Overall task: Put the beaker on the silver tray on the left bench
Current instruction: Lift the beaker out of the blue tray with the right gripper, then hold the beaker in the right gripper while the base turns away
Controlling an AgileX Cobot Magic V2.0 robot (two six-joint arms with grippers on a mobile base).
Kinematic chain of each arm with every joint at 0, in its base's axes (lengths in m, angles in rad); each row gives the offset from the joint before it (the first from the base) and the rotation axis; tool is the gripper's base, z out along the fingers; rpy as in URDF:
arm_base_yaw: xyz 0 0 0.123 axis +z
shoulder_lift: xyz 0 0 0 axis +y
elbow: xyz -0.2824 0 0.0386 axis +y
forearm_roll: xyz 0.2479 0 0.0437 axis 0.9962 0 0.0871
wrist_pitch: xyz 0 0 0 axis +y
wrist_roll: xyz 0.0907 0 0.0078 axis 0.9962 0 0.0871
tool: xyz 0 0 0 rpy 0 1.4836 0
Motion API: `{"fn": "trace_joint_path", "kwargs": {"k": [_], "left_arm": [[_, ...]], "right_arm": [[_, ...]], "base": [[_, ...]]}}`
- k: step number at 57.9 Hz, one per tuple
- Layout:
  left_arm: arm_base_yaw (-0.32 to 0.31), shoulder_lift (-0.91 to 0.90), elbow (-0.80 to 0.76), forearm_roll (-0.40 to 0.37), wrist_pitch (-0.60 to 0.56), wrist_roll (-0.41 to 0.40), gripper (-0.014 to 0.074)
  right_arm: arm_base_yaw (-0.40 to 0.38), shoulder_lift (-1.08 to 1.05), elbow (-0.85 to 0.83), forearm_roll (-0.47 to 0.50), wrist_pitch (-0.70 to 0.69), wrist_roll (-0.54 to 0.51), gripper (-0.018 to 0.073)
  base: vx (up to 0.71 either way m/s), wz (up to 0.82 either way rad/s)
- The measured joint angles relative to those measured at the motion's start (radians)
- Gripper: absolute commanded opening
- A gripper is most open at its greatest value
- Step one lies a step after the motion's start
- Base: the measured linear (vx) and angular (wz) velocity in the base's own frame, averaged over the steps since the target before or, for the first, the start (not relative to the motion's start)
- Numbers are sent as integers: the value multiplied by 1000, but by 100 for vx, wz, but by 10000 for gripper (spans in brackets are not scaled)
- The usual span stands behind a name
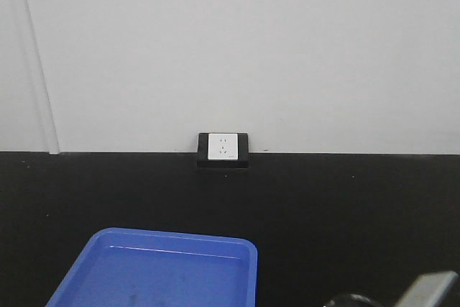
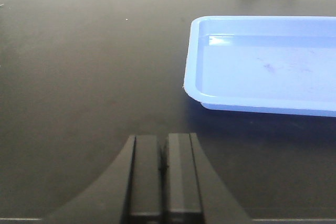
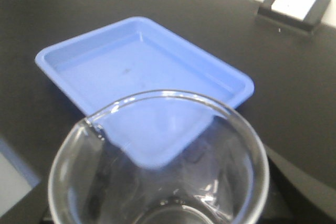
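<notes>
While the left pincer (image 2: pixel 163 156) hangs pressed shut on nothing at the bottom of its view over the black surface (image 2: pixel 79 77), the right pincer (image 3: pixel 173 211) holds the beaker (image 3: pixel 231 166), which fills the lower frame above the blue tray's (image 3: pixel 131 56) near corner.

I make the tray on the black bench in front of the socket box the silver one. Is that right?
Not quite. That tray is blue, not silver, as the front-facing view shows plainly. The rest holds: it lies on the black bench in front of the socket box.
</notes>
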Motion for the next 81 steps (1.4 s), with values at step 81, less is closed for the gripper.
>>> {"fn": "trace_joint_path", "kwargs": {"k": [81], "left_arm": [[0, 0, 0, 0, 0, 0, 1]], "right_arm": [[0, -314, 174, 2, 1, 6, -4]], "base": [[0, 0]]}}
